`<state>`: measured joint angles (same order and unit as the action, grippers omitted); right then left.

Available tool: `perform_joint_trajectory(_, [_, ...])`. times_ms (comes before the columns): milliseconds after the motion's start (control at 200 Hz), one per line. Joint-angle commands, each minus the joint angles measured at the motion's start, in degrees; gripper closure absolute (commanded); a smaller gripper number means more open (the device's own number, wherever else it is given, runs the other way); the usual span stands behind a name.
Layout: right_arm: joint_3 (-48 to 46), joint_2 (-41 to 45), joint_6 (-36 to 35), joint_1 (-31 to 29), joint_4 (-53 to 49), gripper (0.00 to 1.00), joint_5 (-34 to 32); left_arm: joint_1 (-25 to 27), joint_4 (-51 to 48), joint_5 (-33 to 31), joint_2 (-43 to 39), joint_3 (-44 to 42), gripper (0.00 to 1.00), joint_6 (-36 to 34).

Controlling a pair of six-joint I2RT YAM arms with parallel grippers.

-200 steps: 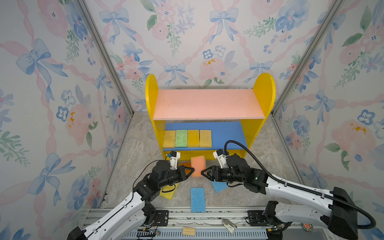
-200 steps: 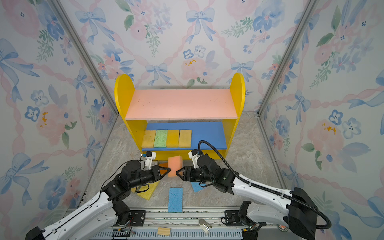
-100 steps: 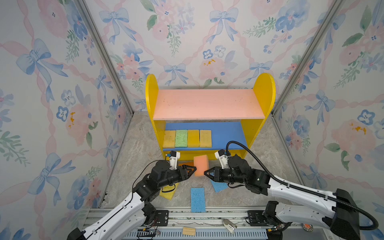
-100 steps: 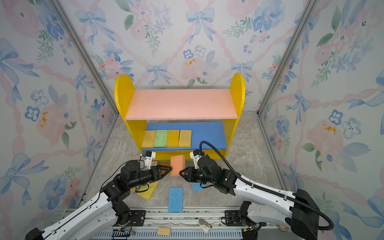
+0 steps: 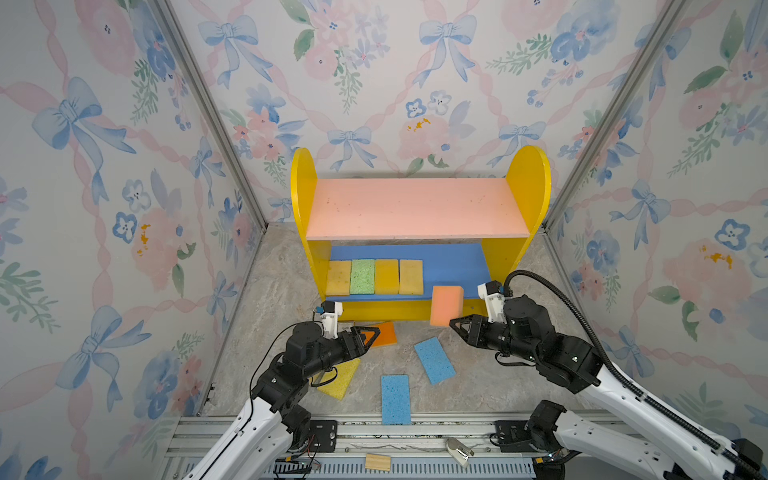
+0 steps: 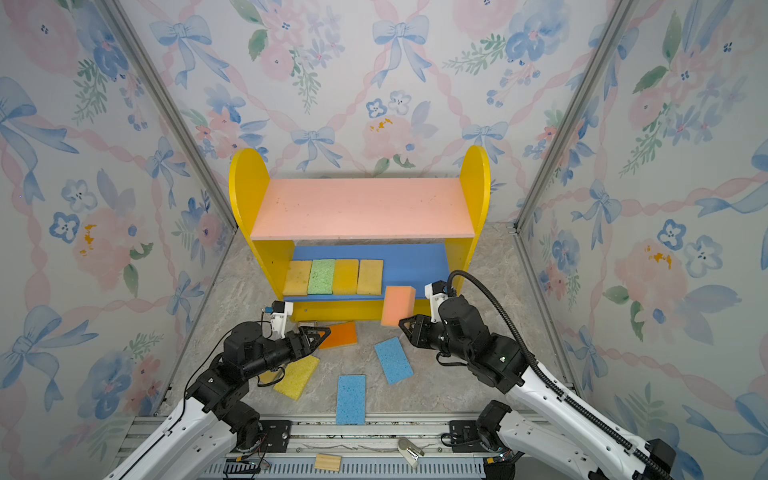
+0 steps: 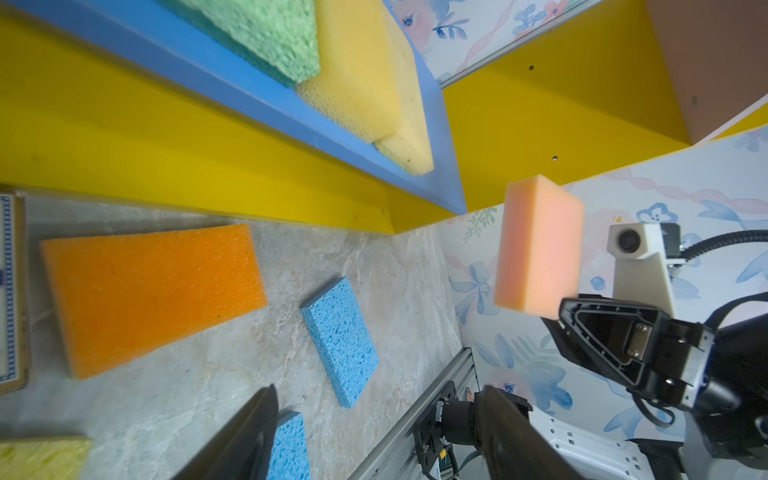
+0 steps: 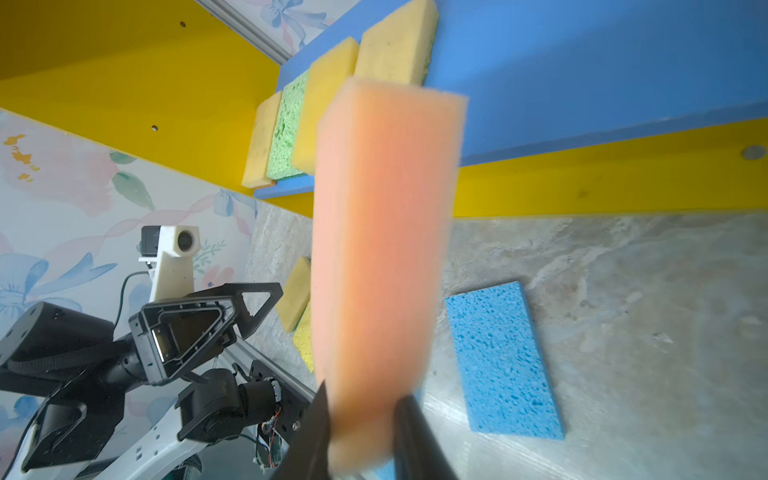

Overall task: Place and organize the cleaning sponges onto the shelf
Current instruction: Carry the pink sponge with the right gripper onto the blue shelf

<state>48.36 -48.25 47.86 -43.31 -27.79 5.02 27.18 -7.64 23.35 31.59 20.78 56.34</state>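
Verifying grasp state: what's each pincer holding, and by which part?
Right pincer grips the peach sponge by its lower short end, sponge upright. Left pincer is open, holding nothing.

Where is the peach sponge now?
In a top view the peach sponge is right of centre, held in the right end effector, in front of the blue lower board and right of the rightmost shelved sponge.

Both arms reach forward, wrists turned inward, facing each other. The left gripper (image 5: 371,336) gapes wide and empty; the right gripper (image 5: 456,328) pinches the peach sponge (image 5: 446,303) upright by its lower end.
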Motion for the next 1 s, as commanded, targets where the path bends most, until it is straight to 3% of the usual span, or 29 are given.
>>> perform_joint_trajectory(0, [3.73,-3.35,-5.35,2.90,-4.66,0.75,2.27,-1.09,-2.24,-0.76,0.98,-0.10,0.22,-4.38])
perform_joint_trajectory(170, [7.70,-8.99,-9.12,7.19,-3.11,0.75,3.44,-3.27,-5.93,-1.78,4.14,2.15,0.20,-9.49])
perform_joint_trajectory(365, [10.15,-16.42,-11.05,11.41,0.14,0.75,6.49,-4.67,-6.25,-0.25,4.27,1.98,0.20,-10.19])
perform_joint_trajectory(690, [13.85,-25.62,-14.27,12.79,2.76,0.75,7.39,-4.86,-6.25,0.07,5.29,1.92,0.20,-10.45])
perform_joint_trajectory(995, [14.01,-27.38,-14.97,13.69,2.25,0.46,3.87,-4.94,-6.29,0.37,5.46,1.91,0.20,-10.51])
